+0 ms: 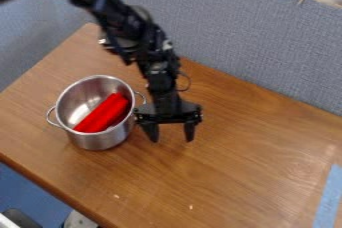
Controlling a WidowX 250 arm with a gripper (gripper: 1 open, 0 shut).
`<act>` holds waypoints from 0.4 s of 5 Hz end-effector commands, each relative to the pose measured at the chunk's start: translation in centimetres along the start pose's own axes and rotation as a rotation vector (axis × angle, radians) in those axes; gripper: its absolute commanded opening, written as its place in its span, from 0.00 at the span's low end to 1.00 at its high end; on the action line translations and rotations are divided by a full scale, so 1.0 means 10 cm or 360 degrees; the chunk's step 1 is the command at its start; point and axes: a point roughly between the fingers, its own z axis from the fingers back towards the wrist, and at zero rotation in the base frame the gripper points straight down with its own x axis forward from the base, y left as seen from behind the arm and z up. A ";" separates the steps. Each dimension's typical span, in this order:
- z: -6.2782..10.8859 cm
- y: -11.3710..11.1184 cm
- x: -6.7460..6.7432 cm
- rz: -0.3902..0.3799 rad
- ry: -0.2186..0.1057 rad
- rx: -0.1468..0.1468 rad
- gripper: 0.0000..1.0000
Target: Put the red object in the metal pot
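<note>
The red object point(102, 113) lies in the metal pot point(78, 137), pincer point(170, 131) just right.
</note>
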 end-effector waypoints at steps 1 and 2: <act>0.08 0.04 -0.18 -0.0242 -0.0040 -0.0067 1.00; -0.02 0.21 -0.23 -0.0206 -0.0146 -0.0126 1.00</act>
